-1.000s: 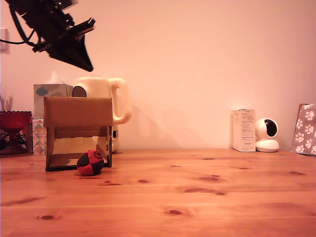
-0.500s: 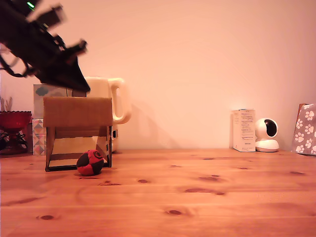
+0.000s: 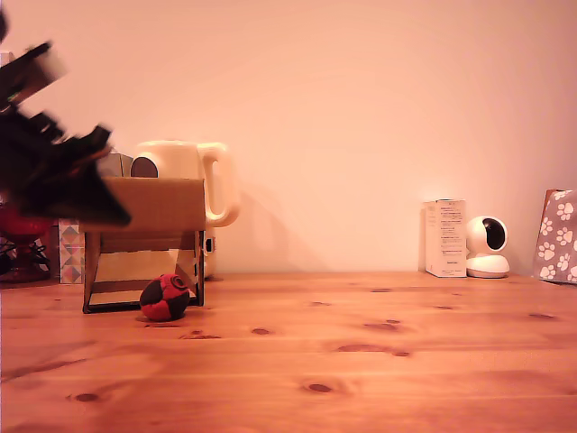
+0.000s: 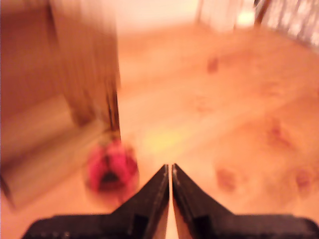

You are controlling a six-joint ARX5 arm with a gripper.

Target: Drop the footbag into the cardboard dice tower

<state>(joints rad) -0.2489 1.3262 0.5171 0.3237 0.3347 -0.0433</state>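
Exterior view showed the footbag (image 3: 164, 298) resting on the wooden table (image 3: 361, 352) at the mouth of the cardboard dice tower (image 3: 149, 242), touching its cut-out front at about five o'clock. At nine o'clock of the tower, the blurred gripper (image 3: 115, 215) overlapped its upper panel. Wrist view showed the gripper (image 4: 171, 168) empty, fingertips pressed together, above the footbag (image 4: 110, 167).

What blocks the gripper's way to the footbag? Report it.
Nothing visible does. The footbag lies on the open table at the dice tower's front corner, and the empty, shut gripper has bare wood between them.
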